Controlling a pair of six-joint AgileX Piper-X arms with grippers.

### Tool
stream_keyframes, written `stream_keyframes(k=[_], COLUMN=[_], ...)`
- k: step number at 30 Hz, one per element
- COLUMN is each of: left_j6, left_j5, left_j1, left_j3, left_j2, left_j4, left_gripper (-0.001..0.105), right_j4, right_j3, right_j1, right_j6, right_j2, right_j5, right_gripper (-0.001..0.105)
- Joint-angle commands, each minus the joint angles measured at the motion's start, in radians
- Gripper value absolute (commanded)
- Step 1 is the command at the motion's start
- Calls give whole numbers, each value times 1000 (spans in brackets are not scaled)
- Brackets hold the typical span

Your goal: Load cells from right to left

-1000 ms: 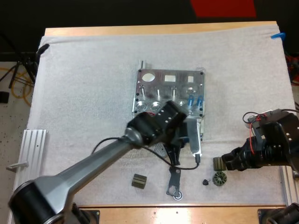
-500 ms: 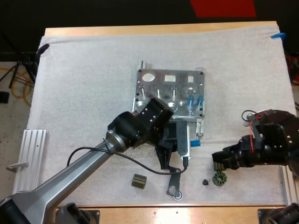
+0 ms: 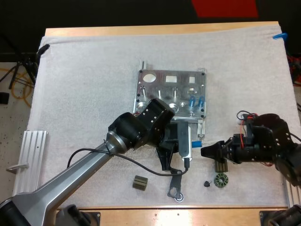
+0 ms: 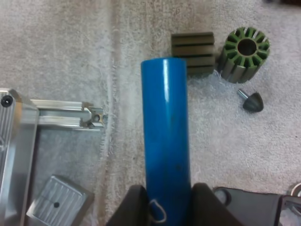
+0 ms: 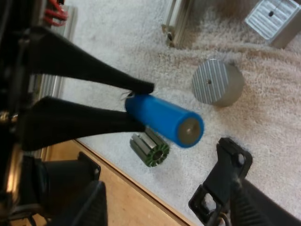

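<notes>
1. A wooden tabletop under a white mat fills the high view, with the metal fixture near the mat's middle. The left pincer hangs just in front of the fixture. The tip of the blue cylinder pokes out of it toward the right pincer, which is near that tip. The right pincer is open. A ribbed dark block lies beside it, with a green rotor and a small dark cone just in front of the block.
2. In the left wrist view, the left pincer is clenched on the blue cylinder, pressing its near end from both sides. The free end points at the ribbed dark block, and the green rotor is just beside that block. A small ribbed metal block lies by the metal fixture.
3. In the right wrist view, the left pincer's fingers squeeze one end of the blue cylinder, and its grey-capped end is free. The green rotor lies near it, by the tabletop's wooden edge. A round ribbed metal piece stands on the mat close by.
</notes>
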Motion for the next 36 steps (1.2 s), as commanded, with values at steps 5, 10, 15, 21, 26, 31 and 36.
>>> stream_keyframes(k=[5, 10, 15, 21, 26, 31, 36], left_j6=[1, 1, 1, 1, 1, 1, 1], left_j5=[10, 11, 34, 34, 34, 65, 66], left_j1=[0, 0, 0, 0, 0, 0, 0], left_j3=[-3, -3, -3, -3, -3, -3, -3], left_j2=[-10, -10, -10, -10, -10, -10, -10], left_j4=[-12, -12, -16, -27, -27, -27, -27], left_gripper=[0, 0, 0, 0, 0, 0, 0], right_j4=[-69, -90, -135, -162, -177, -202, -205], right_j3=[0, 0, 0, 0, 0, 0, 0], right_j1=[-3, -3, -3, -3, -3, -3, -3], right_j6=[3, 10, 30, 49, 63, 71, 87], right_j2=[69, 118, 147, 165, 179, 191, 198], right_j5=[-16, -22, -41, -79, -87, -108, -111], right_gripper=[56, 56, 56, 56, 54, 42, 25])
